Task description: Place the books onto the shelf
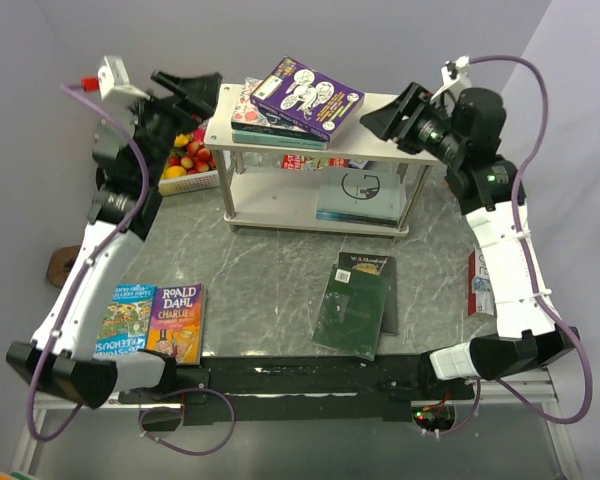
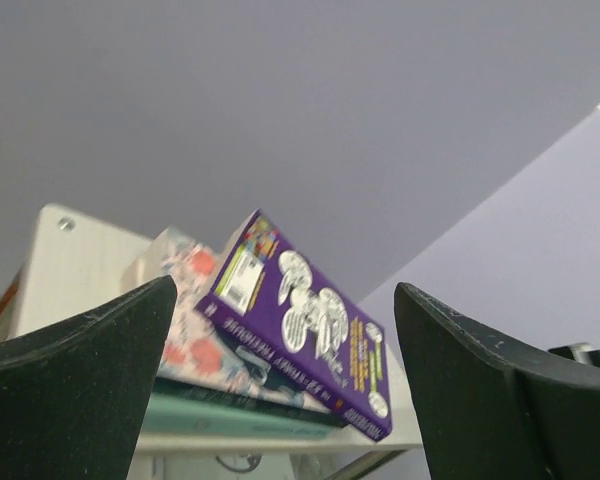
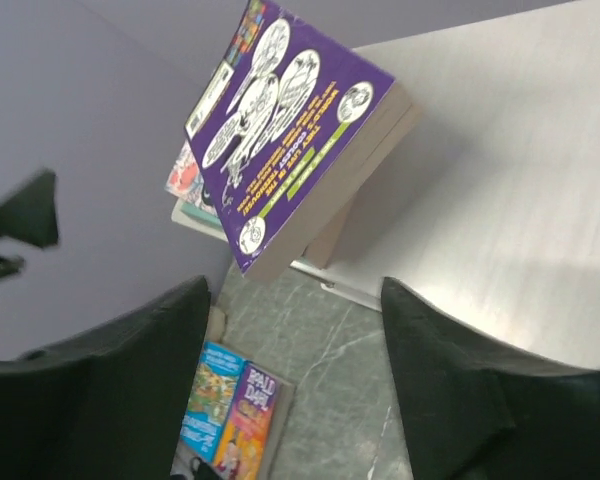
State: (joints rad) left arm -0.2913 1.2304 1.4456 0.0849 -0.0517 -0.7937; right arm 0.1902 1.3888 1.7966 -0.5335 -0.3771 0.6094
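As the shelf (image 1: 310, 222) stands: purple book (image 1: 307, 95) laid atop stack (image 1: 245, 112).
Left gripper (image 2: 285, 290): wide, empty.
Right gripper (image 3: 292, 290): wide, empty.

On my grey marbled table (image 1: 265, 265), a white basket (image 1: 198, 183) of red and yellow fruit (image 1: 188, 157) sits at the far left. A narrow white-and-red carton (image 1: 477, 288) lies at the right edge, partly hidden. A brown lump (image 1: 62, 266) that I cannot identify shows just off the left edge.
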